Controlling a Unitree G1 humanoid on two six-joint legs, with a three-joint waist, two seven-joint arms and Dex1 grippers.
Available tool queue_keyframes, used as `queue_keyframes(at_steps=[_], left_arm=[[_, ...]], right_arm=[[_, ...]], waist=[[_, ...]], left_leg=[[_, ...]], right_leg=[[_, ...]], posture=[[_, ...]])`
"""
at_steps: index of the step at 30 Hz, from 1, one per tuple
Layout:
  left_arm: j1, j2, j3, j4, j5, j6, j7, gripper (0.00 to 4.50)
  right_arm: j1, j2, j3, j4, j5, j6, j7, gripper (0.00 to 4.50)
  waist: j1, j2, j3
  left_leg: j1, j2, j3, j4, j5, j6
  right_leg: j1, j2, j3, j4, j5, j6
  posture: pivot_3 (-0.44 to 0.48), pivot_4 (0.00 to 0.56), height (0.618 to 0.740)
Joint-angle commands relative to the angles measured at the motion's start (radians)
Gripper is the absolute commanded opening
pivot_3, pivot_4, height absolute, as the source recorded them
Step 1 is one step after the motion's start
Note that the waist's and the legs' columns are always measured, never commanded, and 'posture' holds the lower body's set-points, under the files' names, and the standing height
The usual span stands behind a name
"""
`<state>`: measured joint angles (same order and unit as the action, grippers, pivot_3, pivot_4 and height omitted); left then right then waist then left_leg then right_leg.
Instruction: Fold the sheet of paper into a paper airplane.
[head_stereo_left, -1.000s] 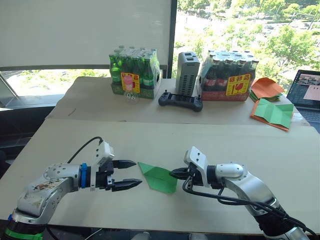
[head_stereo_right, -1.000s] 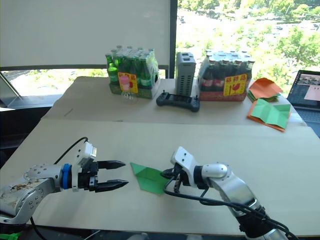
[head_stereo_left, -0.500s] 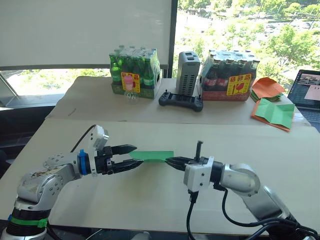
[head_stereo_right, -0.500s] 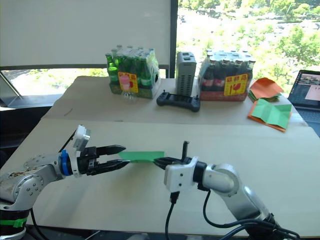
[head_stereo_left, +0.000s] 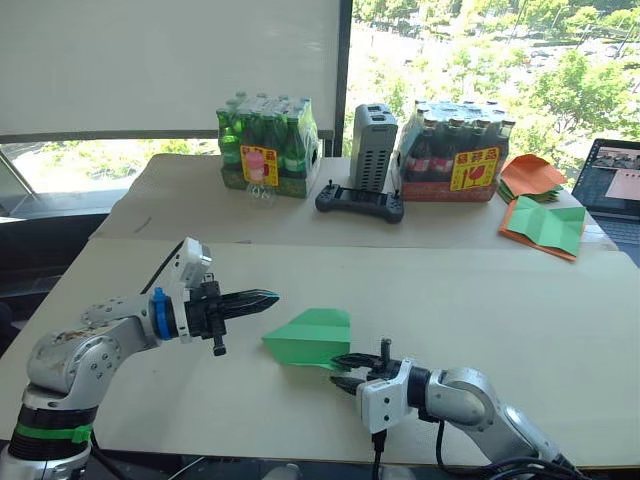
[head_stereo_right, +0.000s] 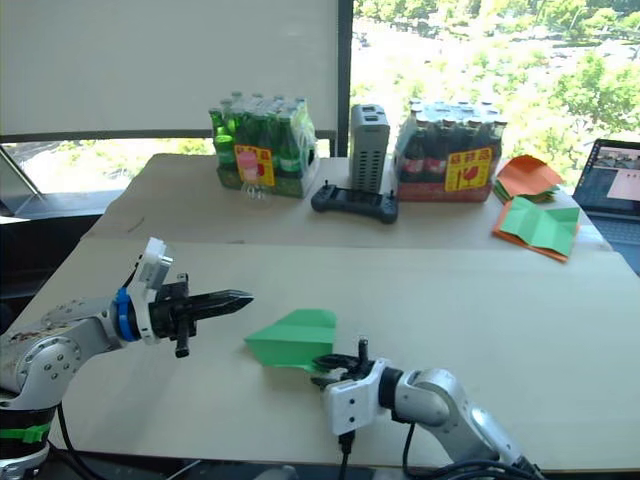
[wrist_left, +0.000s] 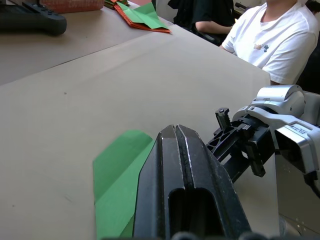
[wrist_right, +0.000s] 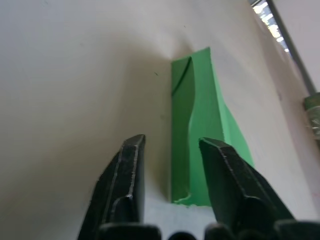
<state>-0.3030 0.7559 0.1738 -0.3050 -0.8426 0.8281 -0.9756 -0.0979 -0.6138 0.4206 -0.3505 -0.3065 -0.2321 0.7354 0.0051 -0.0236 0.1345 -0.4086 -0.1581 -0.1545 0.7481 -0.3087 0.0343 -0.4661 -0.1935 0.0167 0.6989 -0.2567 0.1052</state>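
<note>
Left eye view: bright green folded paper sheet (head_stereo_left: 310, 336) laid flat on pale tabletop (head_stereo_left: 500, 290), partly folded into pointed wedge; wings judged unfinished. Left claw (head_stereo_left: 262, 298) shown closed, empty, beside sheet. Right claw (head_stereo_left: 343, 369) shown parted at sheet's near edge, nothing gripped.

Bottle packs (head_stereo_left: 268, 150), a controller (head_stereo_left: 360, 203), perhaps a laptop (head_stereo_left: 612, 180).

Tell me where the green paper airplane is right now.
The paper airplane lies flat on the near table, just ahead of the open right hand and apart from the shut left hand, which hovers to its left.
</note>
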Motion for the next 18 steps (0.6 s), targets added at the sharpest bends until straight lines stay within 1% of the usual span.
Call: queue_keyframes(at_steps=[1,5,6,8,14,18], left_arm=[[-0.011,0.029,-0.036,0.015,0.04,-0.03,-0.042,0.0],[-0.07,0.027,-0.119,0.102,0.12,-0.092,-0.106,0.0],[-0.089,0.024,-0.141,0.13,0.143,-0.114,-0.126,0.0],[-0.126,0.014,-0.176,0.186,0.182,-0.153,-0.157,0.0],[-0.246,-0.026,-0.303,0.352,0.334,-0.287,-0.247,0.0],[-0.308,-0.053,-0.355,0.449,0.406,-0.363,-0.308,0.0]], right_arm=[[-0.01,0.014,-0.045,-0.155,0.216,0.192,0.096,2.98],[-0.108,0.102,-0.124,-0.182,0.431,0.533,0.101,2.98],[-0.13,0.113,-0.131,-0.175,0.456,0.597,0.102,2.71],[-0.164,0.117,-0.127,-0.148,0.44,0.649,0.089,2.12],[-0.166,0.097,-0.073,-0.117,0.419,0.703,0.106,0.07],[-0.137,0.066,-0.051,-0.111,0.405,0.7,0.115,0.02]], waist=[[0.0,0.0,0.0],[0.002,0.0,0.0],[0.004,0.0,0.0],[0.008,0.0,0.0],[0.006,0.0,0.0],[0.001,0.0,0.0]], left_leg=[[0.0,0.0,0.0,0.0,0.0,0.0],[0.0,0.0,0.0,0.0,0.0,0.0],[0.0,0.0,-0.001,0.0,0.0,0.0],[0.0,0.0,-0.001,0.0,0.0,0.0],[-0.003,-0.001,-0.003,0.0,0.0,0.001],[-0.006,-0.001,-0.002,0.002,0.0,0.001]], right_leg=[[0.0,0.0,0.0,0.0,0.0,0.0],[0.001,0.0,0.0,0.0,0.0,0.0],[0.001,0.0,0.0,0.0,0.0,0.0],[0.001,0.0,-0.001,-0.001,0.0,0.0],[0.0,-0.001,-0.003,-0.002,0.0,0.0],[-0.002,-0.002,-0.003,-0.003,0.0,0.0]], posture=[[0.0,0.15,0.675],[0.0,0.15,0.675],[0.0,0.15,0.675],[0.0,0.15,0.675],[0.0,0.15,0.675],[0.0,0.15,0.675]])
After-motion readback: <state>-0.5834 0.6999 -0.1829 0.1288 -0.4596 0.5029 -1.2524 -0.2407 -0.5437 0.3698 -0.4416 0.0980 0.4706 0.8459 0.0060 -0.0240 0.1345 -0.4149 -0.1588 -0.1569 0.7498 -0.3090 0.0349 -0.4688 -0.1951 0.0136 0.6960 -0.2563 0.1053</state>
